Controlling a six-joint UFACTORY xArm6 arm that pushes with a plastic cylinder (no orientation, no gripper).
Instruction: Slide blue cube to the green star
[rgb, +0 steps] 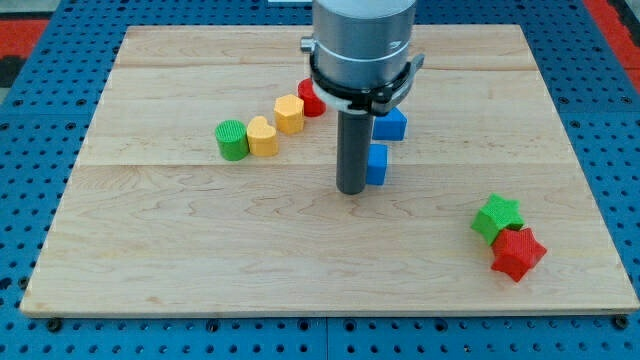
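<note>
My tip (351, 189) is down on the wooden board (180, 260) near its middle, a bare rod with nothing to clasp or release, and it sits right against the left side of a small blue block (377, 164). Just above that, partly behind the arm's grey body (360, 45), there's a blue triangular block. The green star (497, 217) waits well off at lower right, touching a red star (518, 253). Over on the left, a curved row of 4: green cylinder (232, 139), yellow block (263, 136), orange block (289, 113), red block (310, 97)
</note>
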